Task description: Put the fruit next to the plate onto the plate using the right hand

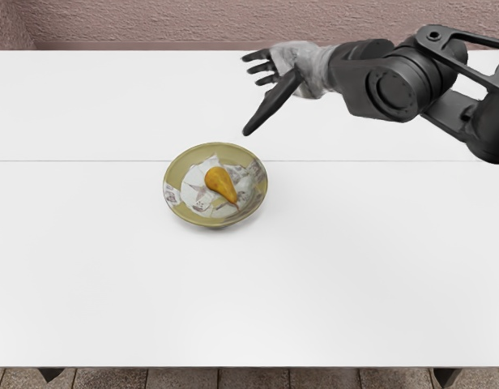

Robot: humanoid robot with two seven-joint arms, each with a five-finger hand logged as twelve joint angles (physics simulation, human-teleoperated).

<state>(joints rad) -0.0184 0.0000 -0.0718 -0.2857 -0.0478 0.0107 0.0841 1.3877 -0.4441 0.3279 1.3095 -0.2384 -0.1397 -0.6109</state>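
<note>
Just left of centre, the plate [178, 164], its patterned inside too blurred to read, holds the orange pear-shaped fruit [221, 185]. Upper right, the right hand [280, 75] hangs above the table [87, 267], fingers spread and empty, its arm cut off at the frame edge.

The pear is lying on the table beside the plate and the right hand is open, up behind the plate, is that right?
Not quite. The head view shows the pear lying on the plate, not on the table beside it. The right hand is open, up behind the plate, as you said.
</note>
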